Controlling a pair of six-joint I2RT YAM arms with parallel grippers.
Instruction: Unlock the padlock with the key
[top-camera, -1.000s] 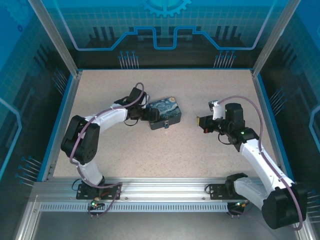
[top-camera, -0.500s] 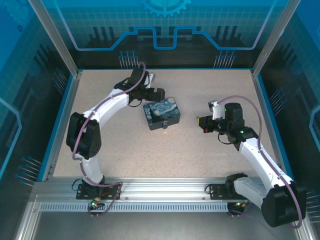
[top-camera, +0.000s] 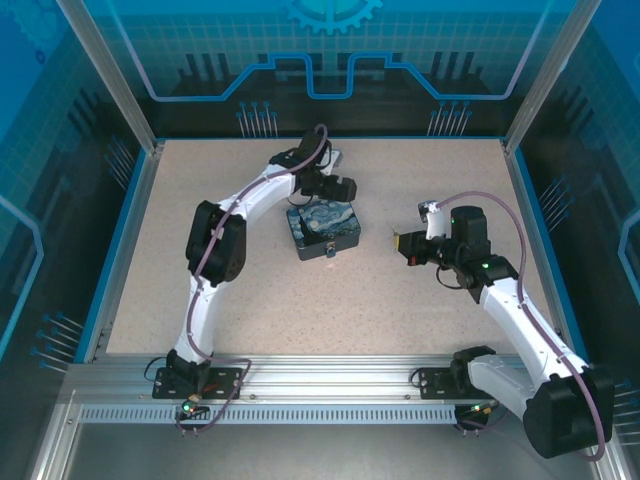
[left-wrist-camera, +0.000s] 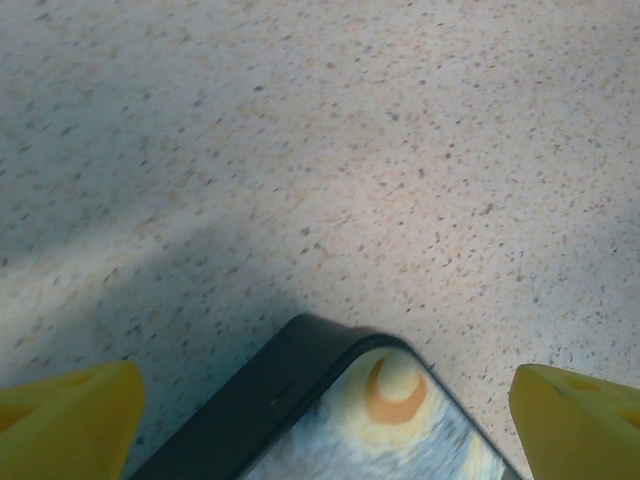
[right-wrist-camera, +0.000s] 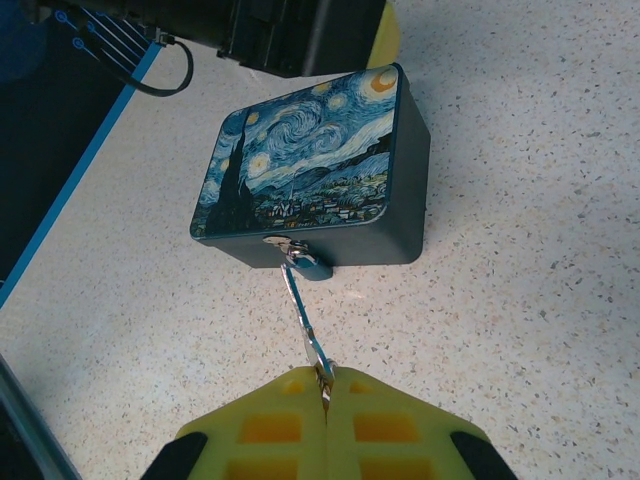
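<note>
The small bluish padlock (right-wrist-camera: 313, 266) hangs from the hasp on the front of the swirl-painted tin (right-wrist-camera: 300, 165); from above, the padlock (top-camera: 330, 254) is a tiny spot at the tin's (top-camera: 323, 228) near edge. My right gripper (right-wrist-camera: 325, 385) is shut on the thin metal key (right-wrist-camera: 305, 322), whose blade points at the padlock. From above, the right gripper (top-camera: 403, 245) stands a gap to the right of the tin. My left gripper (top-camera: 338, 190) hovers open over the tin's far corner (left-wrist-camera: 385, 400), a yellow fingertip (left-wrist-camera: 65, 420) on each side of it.
The speckled table (top-camera: 420, 180) is bounded by a blue rim (top-camera: 540, 230) and frame posts. The left arm's black wrist body (right-wrist-camera: 300, 35) looms just behind the tin. Open tabletop lies in front of the tin (top-camera: 330, 300).
The left arm has swung from the tin's left end around to its far side and rightwards. The tin has shifted slightly. The right gripper and the key have stayed in place.
</note>
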